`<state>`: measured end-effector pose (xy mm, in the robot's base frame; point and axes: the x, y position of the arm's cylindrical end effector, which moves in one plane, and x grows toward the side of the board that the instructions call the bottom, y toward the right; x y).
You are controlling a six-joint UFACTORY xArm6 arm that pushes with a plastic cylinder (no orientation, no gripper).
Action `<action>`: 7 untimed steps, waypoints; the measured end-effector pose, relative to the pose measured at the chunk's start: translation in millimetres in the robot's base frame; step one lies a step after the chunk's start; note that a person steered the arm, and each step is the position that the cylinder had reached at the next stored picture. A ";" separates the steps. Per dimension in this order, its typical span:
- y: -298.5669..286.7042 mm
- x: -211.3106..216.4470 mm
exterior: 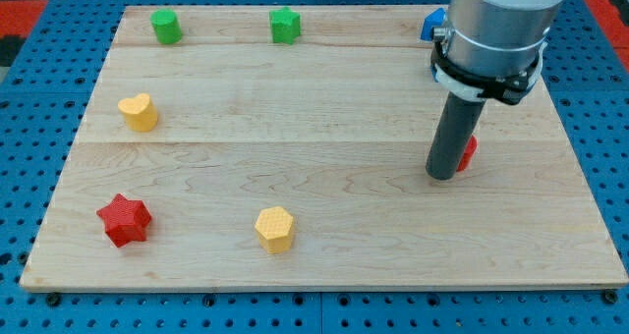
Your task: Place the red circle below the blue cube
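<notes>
The red circle point(468, 151) lies at the board's right, mostly hidden behind my rod; only its right edge shows. My tip point(441, 175) rests on the board right against the red circle's left side. The blue cube point(433, 24) is at the view's top right, partly covered by the arm's grey body, above the red circle.
A green cylinder point(165, 27) and a green star point(285, 26) sit along the top edge. A yellow heart point(140, 111) is at the left. A red star point(125, 220) and a yellow hexagon point(275, 228) lie near the bottom. The wooden board point(324, 108) rests on a blue pegboard.
</notes>
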<state>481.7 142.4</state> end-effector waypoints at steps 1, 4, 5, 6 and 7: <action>33.8 -19.9; 65.8 -29.4; 47.6 -53.7; 35.9 -67.8; 68.4 -68.2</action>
<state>413.5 210.8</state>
